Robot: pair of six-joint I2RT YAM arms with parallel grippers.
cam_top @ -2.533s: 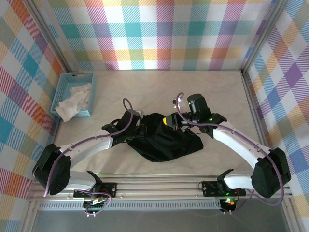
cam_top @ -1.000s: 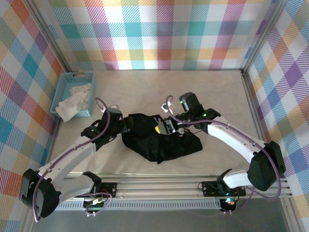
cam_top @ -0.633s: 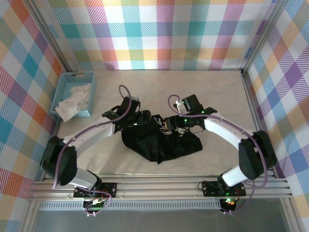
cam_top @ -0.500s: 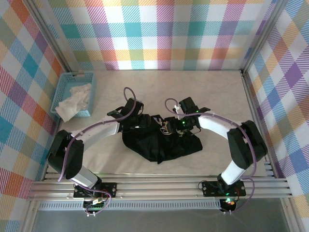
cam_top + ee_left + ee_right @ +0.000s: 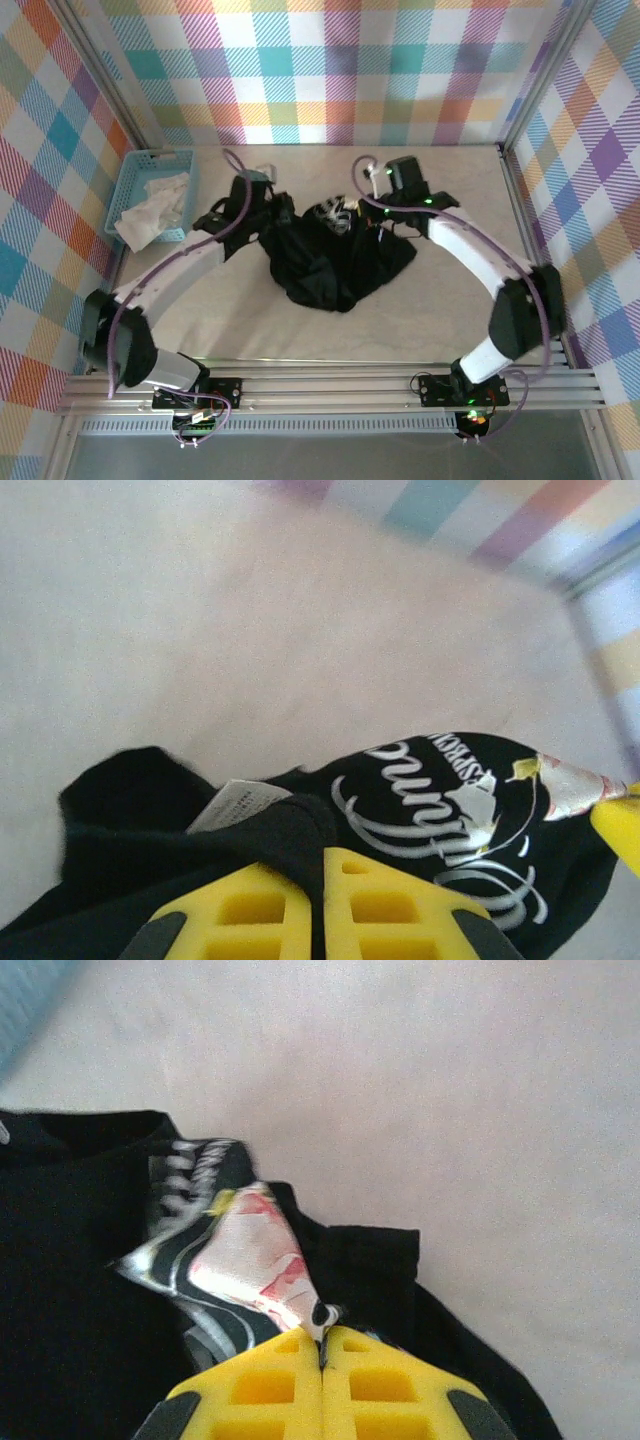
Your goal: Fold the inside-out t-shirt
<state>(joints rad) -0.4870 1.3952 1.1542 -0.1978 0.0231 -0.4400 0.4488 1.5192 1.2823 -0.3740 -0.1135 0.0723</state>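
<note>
Basket (image 5: 165, 155), light blue, sits at the 10 o'clock corner of the worktop (image 5: 450, 300) with a white cloth (image 5: 150, 212) bunched inside it, well apart from everything else. Next comes my left gripper (image 5: 322, 862), its yellow fingers pressed together on a fold of black fabric at the 10 o'clock edge of the t-shirt (image 5: 335, 265). A white label (image 5: 236, 805) lies just beside that fold. The t-shirt is a crumpled black heap near the middle of the worktop, its far edge stretched between my two grippers. A pale script print (image 5: 440, 810) shows at its 12 o'clock. My right gripper (image 5: 322, 1345) is clamped on a printed pink-and-white fold at the t-shirt's 1 o'clock.
</note>
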